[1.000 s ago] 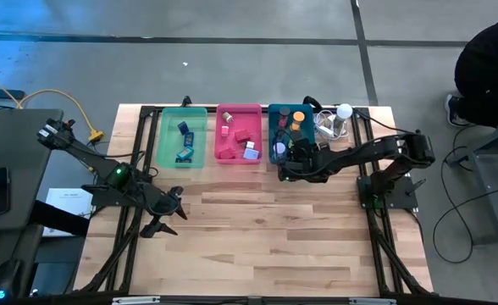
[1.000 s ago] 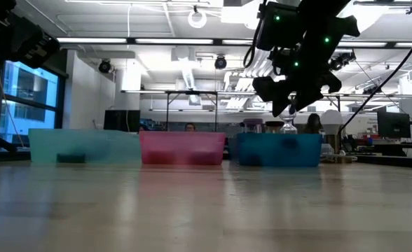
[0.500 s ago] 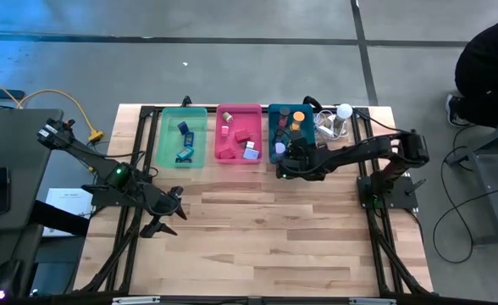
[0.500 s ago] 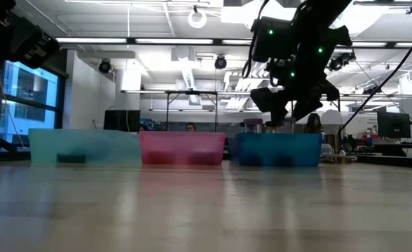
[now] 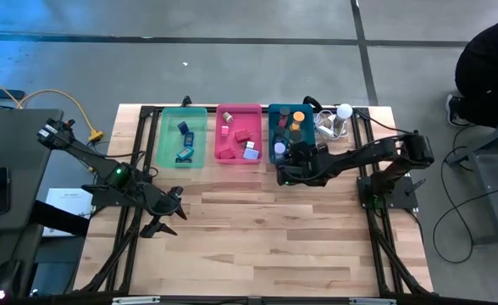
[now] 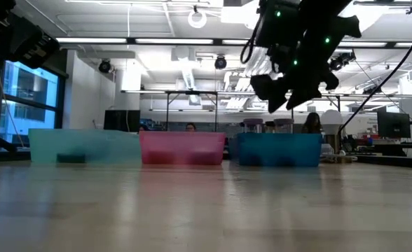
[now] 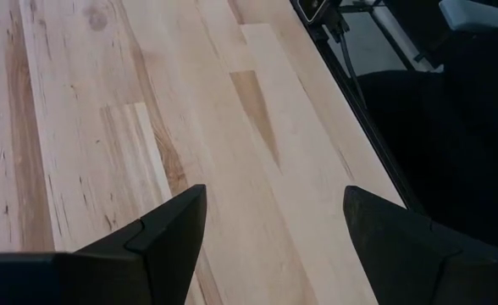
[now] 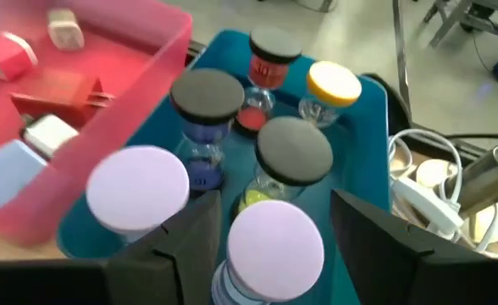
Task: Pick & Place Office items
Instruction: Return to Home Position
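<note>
The office items lie sorted in three trays at the table's far edge. Blue and black blocks are in the green tray [image 5: 161, 140], and red, pink and pale blocks are in the pink tray [image 5: 218, 135]. Small jars with lavender lids [image 8: 139, 188], dark caps [image 8: 294, 151] and an orange cap [image 8: 332, 80] stand in the teal tray [image 5: 271, 127]. My right gripper [image 5: 284, 163] [image 8: 274, 203] hovers open over the teal tray's near end. Its fingers stand either side of a lavender-lidded jar [image 8: 274, 246], and I see no touch. My left gripper [image 5: 166, 219] [image 7: 274, 212] waits open over bare table.
A white ball with a cable bundle [image 5: 340, 114] sits right of the teal tray. The black arm frames run along both table sides. A person in dark clothes [image 5: 490, 59] stands beyond the far right corner. Bare wood stretches across the middle and near half of the table.
My right gripper dipped toward the teal tray's near end half a second ago, then rose again to about its earlier height. The left arm kept still.
</note>
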`<state>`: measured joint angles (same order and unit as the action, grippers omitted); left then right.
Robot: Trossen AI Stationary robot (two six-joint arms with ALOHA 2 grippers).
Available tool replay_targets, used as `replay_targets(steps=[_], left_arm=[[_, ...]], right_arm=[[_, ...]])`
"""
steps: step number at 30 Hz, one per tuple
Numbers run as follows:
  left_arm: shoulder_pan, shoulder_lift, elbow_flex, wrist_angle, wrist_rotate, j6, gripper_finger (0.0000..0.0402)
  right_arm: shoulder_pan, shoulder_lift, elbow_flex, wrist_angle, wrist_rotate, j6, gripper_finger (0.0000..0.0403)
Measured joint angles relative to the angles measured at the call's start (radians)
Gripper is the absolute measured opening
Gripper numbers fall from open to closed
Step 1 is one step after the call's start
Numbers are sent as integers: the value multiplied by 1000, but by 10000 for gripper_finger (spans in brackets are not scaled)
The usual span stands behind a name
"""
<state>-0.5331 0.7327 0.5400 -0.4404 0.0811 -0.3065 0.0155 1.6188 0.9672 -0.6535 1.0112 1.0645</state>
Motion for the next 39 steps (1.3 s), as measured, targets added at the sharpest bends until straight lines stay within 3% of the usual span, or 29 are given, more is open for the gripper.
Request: replay_targets(steps=[5, 13, 16, 22, 25, 32, 39], left_arm=[[0, -4, 0, 0, -27, 4, 271], [66, -115, 27, 2, -87, 120, 271], [139, -167, 36, 1, -87, 165, 271], [326, -232, 36, 0, -87, 329, 261], [420, -233, 36, -1, -83, 363, 249], [622, -276, 44, -8, 22, 380, 160], [807, -406, 50, -31, 23, 370, 28]], right_arm=[[27, -70, 6, -2, -10, -57, 210], [114, -270, 46, 15, -145, -228, 181], [158, -350, 48, 22, -156, -294, 143], [259, -496, 48, 13, -158, -444, 18], [297, -566, 48, -6, -200, -528, 6], [328, -761, 24, -83, -254, -666, 3], [331, -1094, -227, 9, -263, -680, 2]])
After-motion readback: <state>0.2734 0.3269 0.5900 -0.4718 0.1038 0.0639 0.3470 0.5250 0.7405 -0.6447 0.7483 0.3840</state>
